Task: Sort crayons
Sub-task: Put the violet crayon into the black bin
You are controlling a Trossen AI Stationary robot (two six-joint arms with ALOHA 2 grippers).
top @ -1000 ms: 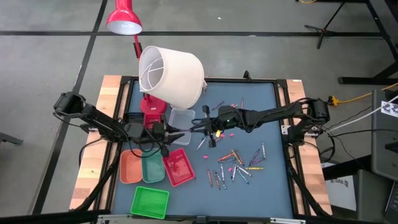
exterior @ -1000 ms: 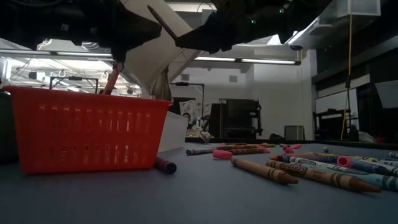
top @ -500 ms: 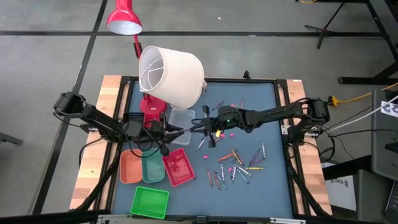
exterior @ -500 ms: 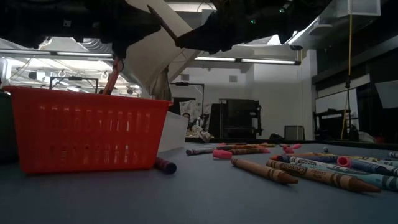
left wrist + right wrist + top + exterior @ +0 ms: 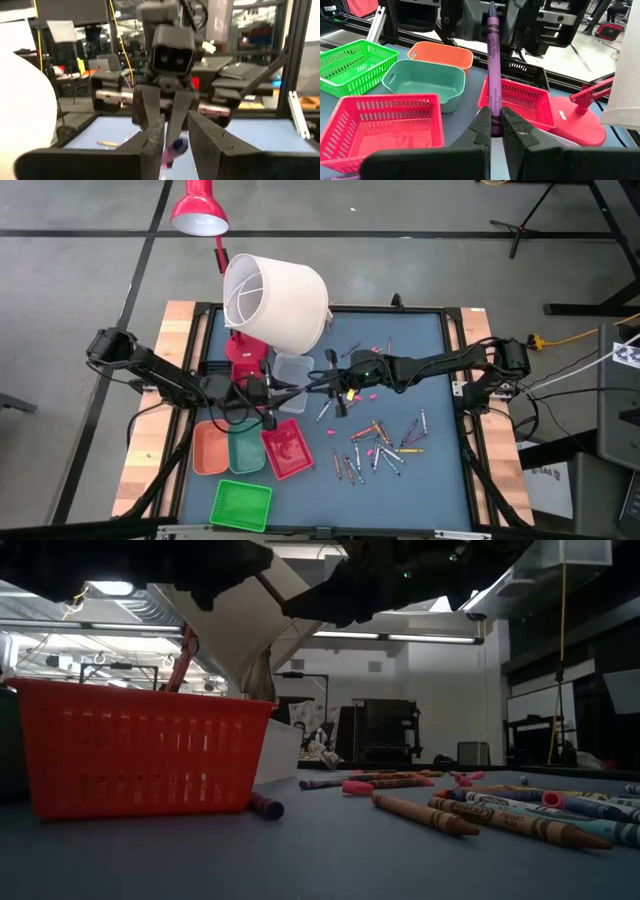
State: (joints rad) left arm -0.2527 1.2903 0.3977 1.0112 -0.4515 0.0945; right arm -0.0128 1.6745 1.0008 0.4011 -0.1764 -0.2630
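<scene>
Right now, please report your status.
Right pincer shut on purple crayon. Left pincer closing around its tip. Red tray below. Nothing blocking.

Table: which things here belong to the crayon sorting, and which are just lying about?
Job:
- purple crayon, held by right gripper, at left gripper
- loose crayons
- red basket, teal tray, orange tray, green basket

Lying about:
- lampshade
- red lamp
- clear tub
</scene>
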